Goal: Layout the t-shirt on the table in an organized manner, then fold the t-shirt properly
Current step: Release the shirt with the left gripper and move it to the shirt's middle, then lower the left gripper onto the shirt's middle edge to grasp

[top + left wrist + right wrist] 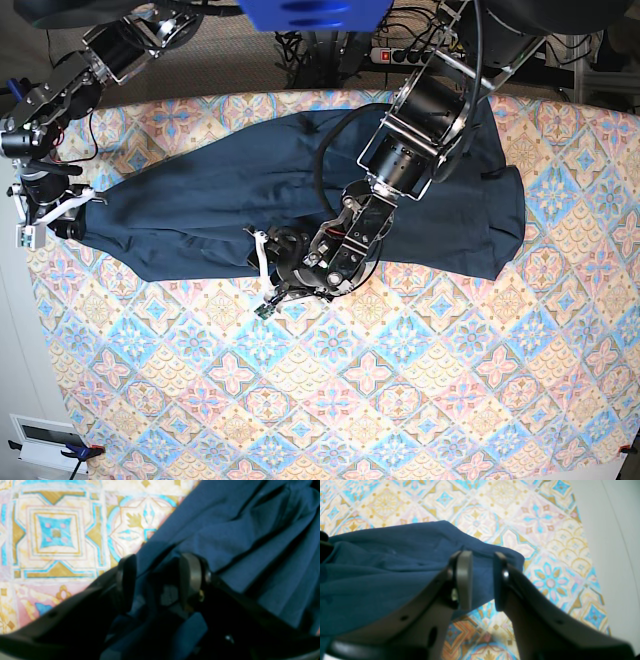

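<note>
We are over the t-shirt, which is lying stretched across the far half of the worktop, with both hands part open: the left hand at its near hem, the right hand at one end.

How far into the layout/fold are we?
Layout is only partly done: the t-shirt is spread lengthwise across the table but wrinkled. In hand: nothing; the right gripper is above its end, the left gripper above its near edge, jaws parted. Left: flattening and every fold.
</note>
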Controlling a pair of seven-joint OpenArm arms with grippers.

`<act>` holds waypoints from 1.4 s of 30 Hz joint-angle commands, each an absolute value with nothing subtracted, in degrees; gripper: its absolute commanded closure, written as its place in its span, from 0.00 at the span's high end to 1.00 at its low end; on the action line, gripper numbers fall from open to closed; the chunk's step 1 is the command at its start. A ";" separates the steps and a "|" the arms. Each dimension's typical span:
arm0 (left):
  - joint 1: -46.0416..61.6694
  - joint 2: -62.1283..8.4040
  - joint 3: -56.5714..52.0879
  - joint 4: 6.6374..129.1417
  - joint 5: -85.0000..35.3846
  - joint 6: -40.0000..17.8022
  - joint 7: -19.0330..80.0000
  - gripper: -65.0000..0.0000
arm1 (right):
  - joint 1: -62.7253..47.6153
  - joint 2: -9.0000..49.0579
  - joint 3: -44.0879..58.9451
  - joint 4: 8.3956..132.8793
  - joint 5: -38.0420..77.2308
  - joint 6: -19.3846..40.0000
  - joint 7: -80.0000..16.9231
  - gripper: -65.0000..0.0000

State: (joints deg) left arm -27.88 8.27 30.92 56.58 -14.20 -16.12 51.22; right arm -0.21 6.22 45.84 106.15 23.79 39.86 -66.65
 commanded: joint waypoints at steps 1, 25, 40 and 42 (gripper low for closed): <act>-29.58 9.00 31.52 57.63 -14.99 -16.22 50.24 0.42 | 0.66 7.25 45.93 107.21 24.66 40.00 -65.10 0.22; -29.85 9.00 35.30 59.82 -23.60 -16.22 48.66 0.42 | 0.75 7.25 45.85 107.03 24.66 40.00 -65.10 0.22; -29.76 9.00 35.30 56.57 -23.52 -16.22 46.20 0.18 | 0.66 7.25 45.85 107.21 24.66 40.00 -65.10 0.22; -29.85 9.00 35.30 56.57 -23.52 -16.31 45.76 0.15 | 0.66 7.25 45.85 107.21 24.66 40.00 -65.10 0.22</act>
State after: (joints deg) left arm -28.23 8.12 35.44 55.75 -22.81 -15.94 47.09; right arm -0.01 6.22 45.78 106.13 23.64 39.88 -66.61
